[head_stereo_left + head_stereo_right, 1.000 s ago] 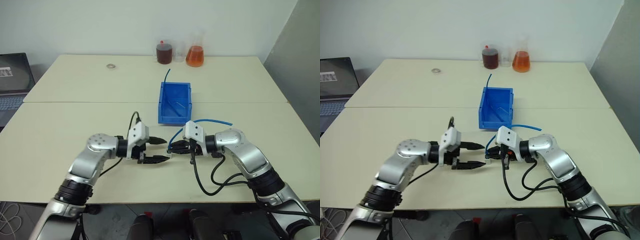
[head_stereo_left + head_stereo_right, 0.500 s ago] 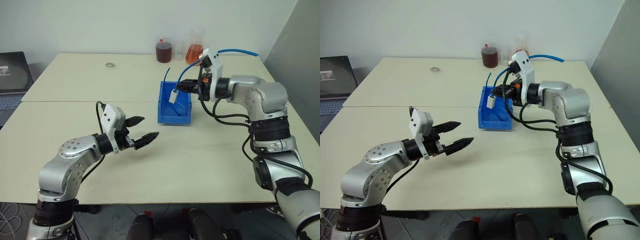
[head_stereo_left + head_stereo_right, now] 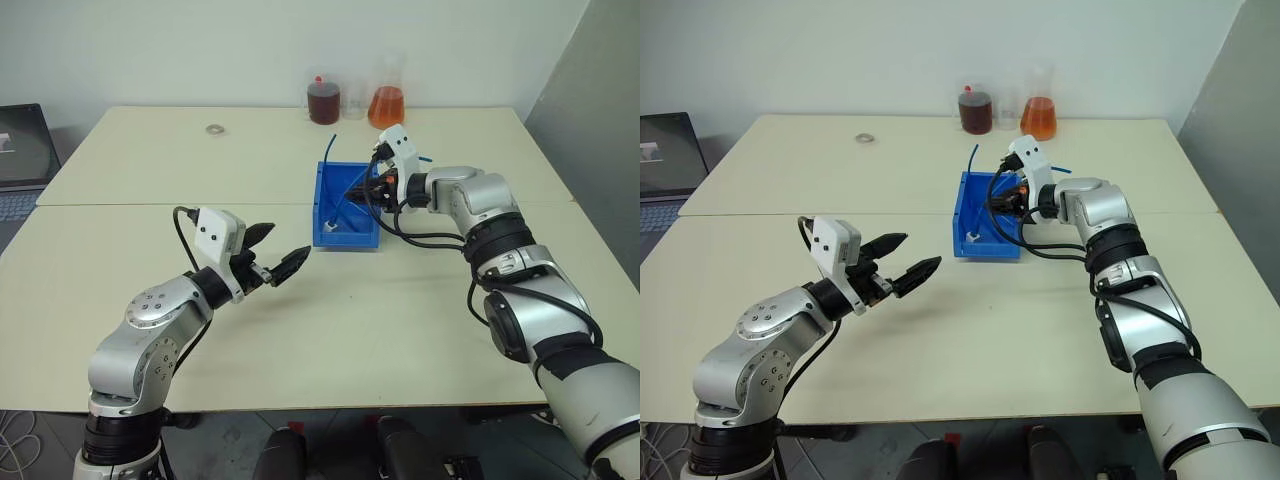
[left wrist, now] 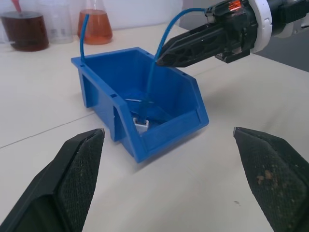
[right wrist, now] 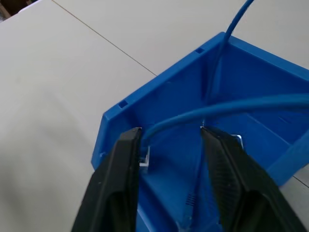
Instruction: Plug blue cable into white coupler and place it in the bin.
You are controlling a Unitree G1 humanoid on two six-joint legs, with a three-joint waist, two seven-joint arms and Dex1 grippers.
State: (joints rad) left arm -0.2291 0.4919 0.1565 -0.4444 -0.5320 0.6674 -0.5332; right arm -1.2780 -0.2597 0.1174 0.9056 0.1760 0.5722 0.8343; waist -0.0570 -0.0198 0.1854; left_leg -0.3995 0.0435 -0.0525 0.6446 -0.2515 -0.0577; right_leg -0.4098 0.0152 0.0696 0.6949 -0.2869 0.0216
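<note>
Left wrist view, white coupler (image 4: 141, 122) on floor of blue bin (image 4: 166, 130), blue cable (image 4: 153, 82) rising from it between parted right gripper (image 5: 169, 137) fingers, left gripper (image 3: 278, 254) wide apart above table (image 3: 400, 320)

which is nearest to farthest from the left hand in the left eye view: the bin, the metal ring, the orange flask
1. The bin, just ahead and to the right of the left hand.
2. The metal ring, far back on the table's left.
3. The orange flask, at the far edge beyond the bin.
</note>
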